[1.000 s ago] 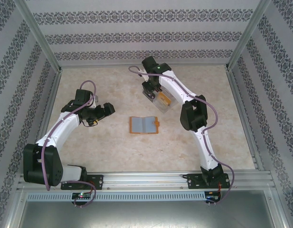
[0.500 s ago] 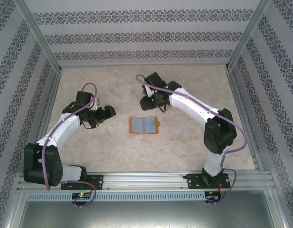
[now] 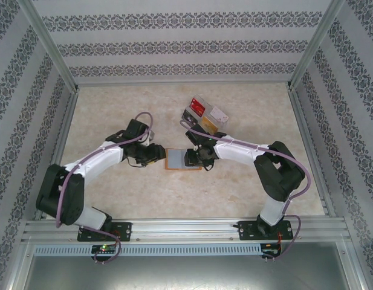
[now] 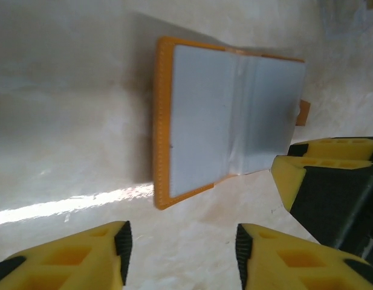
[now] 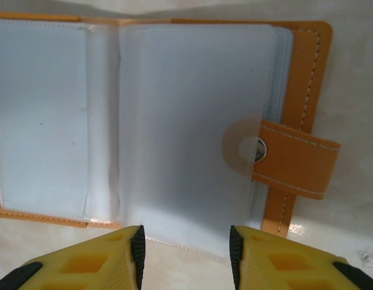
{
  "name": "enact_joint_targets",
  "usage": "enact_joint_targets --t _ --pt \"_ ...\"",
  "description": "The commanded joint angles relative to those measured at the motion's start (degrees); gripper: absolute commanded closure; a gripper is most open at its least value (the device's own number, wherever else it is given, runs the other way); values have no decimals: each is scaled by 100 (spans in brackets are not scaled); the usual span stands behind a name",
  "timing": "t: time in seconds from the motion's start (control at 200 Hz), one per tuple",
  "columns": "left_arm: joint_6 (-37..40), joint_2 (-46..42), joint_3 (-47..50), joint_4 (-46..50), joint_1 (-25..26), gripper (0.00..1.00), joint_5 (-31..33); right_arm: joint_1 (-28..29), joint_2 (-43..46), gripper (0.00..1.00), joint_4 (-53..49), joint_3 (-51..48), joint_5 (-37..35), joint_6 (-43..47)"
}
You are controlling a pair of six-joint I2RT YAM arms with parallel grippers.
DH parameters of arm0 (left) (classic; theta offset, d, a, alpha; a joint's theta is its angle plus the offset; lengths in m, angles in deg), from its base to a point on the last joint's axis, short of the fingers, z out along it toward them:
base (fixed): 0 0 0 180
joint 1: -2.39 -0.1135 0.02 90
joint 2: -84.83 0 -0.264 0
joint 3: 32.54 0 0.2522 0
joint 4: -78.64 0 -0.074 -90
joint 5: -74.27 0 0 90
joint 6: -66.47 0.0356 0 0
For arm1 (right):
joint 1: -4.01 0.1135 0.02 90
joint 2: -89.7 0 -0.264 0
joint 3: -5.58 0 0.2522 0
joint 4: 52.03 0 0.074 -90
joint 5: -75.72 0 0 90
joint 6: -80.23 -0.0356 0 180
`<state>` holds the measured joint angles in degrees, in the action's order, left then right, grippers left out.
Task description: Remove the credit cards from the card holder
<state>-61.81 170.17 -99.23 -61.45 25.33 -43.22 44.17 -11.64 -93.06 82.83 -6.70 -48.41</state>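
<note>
Lying open and flat at the centre of the table (image 3: 113, 193), the card holder (image 3: 176, 160) shows grey-blue pockets (image 5: 192, 121); what they hold cannot be told. The left gripper (image 3: 157, 154) stands just beside its 9 o'clock edge, fingers spread, nothing between them. The right gripper (image 3: 195, 158) hangs over its 3 o'clock half near the tab clasp (image 5: 295, 166), fingers likewise spread and empty. A clear tray (image 3: 205, 115) sits at 1 o'clock, apart.

2 white arms (image 3: 95, 160) with black joints (image 3: 277, 172), purple cables (image 3: 145, 115) and yellow, black-padded pincer fingers (image 4: 71, 260).
</note>
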Motion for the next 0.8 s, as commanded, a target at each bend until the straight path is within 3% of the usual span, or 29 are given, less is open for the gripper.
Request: enact_joint_targets --t 0.0,0.515,0.794 --pt "-378 345 -286 -257 290 57 424 -33 160 56 160 -123 -242 -171" --pt "-577 1436 -738 -321 616 66 593 -171 128 56 367 -304 -166 -119" --pt "-522 1708 -738 -488 622 81 339 -178 -96 63 398 -196 20 -66"
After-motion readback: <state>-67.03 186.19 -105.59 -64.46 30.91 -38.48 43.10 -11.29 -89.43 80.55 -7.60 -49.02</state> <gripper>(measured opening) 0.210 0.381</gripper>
